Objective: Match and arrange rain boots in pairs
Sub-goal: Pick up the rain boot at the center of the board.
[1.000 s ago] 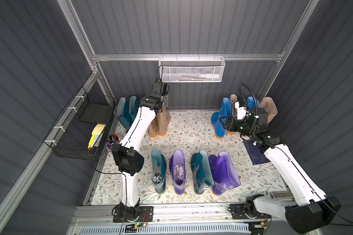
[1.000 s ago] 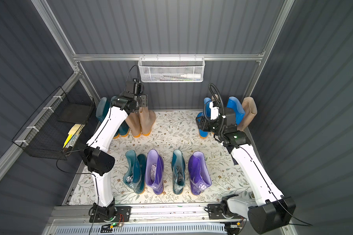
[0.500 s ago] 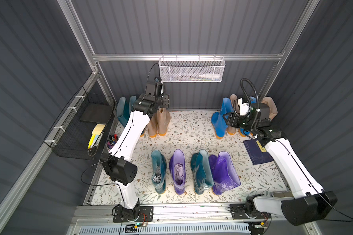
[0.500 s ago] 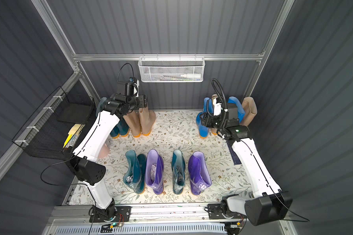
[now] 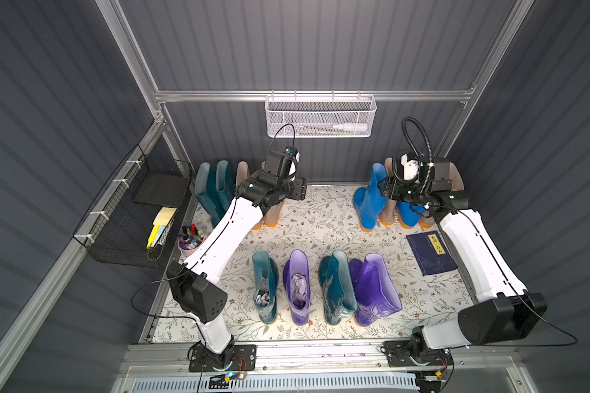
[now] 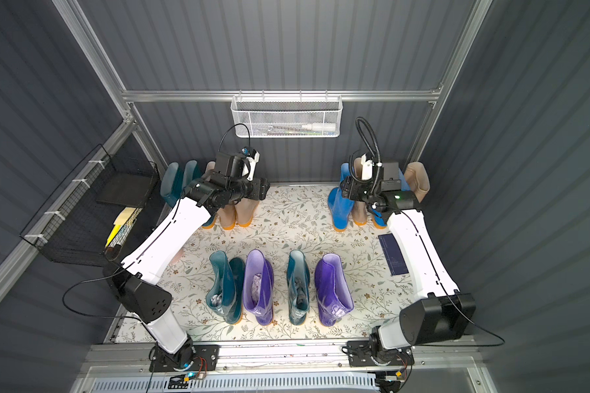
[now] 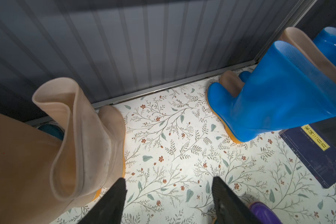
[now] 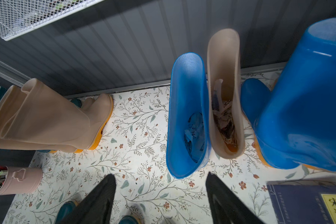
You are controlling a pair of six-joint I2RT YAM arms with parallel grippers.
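Observation:
Four rain boots stand in a front row: teal, purple, teal, purple. At the back left stand two dark teal boots and a beige pair. At the back right, a blue boot, a beige boot, another blue boot and a beige boot are mixed together. My left gripper hangs open beside the beige pair, over bare floor. My right gripper is open just short of the blue boot's top rim, holding nothing.
A dark blue book lies on the floral mat by the right arm. A pink pen cup stands at the mat's left edge. A black wire basket hangs on the left wall, a white mesh basket on the back wall.
My right jaws have spread wider. My left arm has swung its elbow lower toward the front, my right arm its elbow toward the back, while the wrists stay near the back-row boots.

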